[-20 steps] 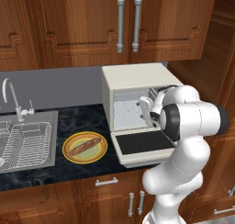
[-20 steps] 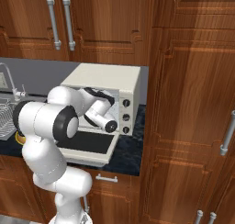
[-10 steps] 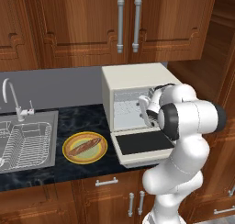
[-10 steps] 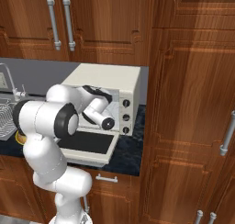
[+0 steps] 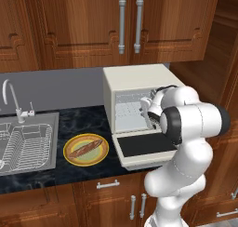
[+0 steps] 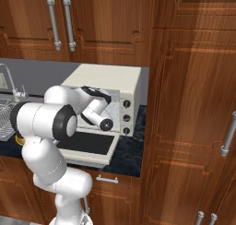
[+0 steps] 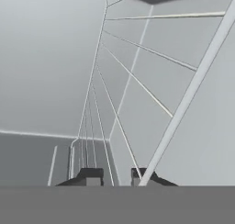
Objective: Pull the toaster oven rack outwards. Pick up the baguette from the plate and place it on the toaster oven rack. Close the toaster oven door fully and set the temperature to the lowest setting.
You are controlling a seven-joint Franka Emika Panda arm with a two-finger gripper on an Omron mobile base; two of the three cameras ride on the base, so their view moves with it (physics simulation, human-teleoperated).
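Observation:
The cream toaster oven point(image 5: 135, 77) stands on the dark counter with its door point(image 5: 139, 147) folded down flat in front. My gripper point(image 5: 145, 107) reaches into the cavity just above the toaster oven rack point(image 5: 124, 115). In the hand view the thin grey wires of the rack point(image 7: 137, 81) run away from me, and my gripper point(image 7: 115, 176) stands narrowed, its two dark tips still apart, with the rack's front wire at the right one. The baguette point(image 5: 86, 148) lies on the plate point(image 5: 69, 159) to the left of the oven.
A sink with a silver wire dish basket point(image 5: 25, 142) and a faucet point(image 5: 14, 98) sits at the far left. Brown wall cabinets point(image 5: 125, 26) hang above the oven. Three knobs point(image 6: 126, 117) run down the oven's right panel. A tall wooden cabinet point(image 6: 193, 104) stands right of the oven.
The hand has pushed slightly deeper and lower into the oven cavity, and the fingers are still apart, with the rack's front wire at the right finger.

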